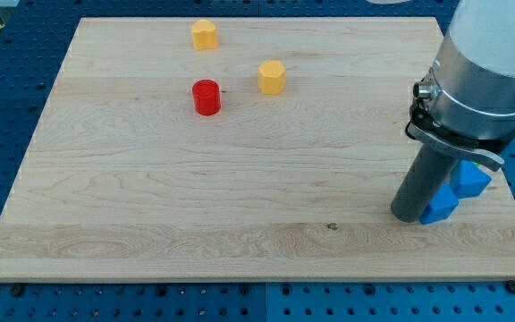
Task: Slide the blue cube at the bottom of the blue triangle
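The blue cube (442,204) lies near the board's right edge, low in the view. The blue triangle (472,178) sits just above and to the right of it, touching or nearly touching it. My dark rod comes down from the grey arm at the view's upper right, and my tip (410,215) rests on the board right against the cube's left side. The rod hides part of the cube.
A red cylinder (206,97) stands in the upper middle-left. A yellow block (205,34) is near the top edge and another yellow block (272,77) is to the red one's right. The wooden board (195,197) ends close to the blue blocks at the right.
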Motion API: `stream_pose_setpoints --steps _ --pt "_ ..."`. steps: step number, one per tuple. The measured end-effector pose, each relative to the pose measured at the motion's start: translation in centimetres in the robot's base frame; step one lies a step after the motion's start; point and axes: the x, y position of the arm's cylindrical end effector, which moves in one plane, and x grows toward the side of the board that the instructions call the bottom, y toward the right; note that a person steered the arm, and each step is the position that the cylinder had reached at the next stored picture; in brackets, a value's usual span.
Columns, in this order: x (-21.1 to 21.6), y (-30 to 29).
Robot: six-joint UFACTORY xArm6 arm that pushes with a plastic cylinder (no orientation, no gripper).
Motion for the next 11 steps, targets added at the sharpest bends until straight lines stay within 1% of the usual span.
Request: stream_pose_setpoints --steps 2,3,4,5,6,7,8,9,10,11 --pt "0.4 0.1" --pt "-0.4 -0.5" --pt "-4.8 -0.5" --pt "-3.2 0.7" --pt "-1.8 0.7" --pt "-1.7 0.8" --pt "-0.9 -0.8" --pt "-0.9 -0.1" --pt "-0.7 4.6" --pt "1.1 4.5"
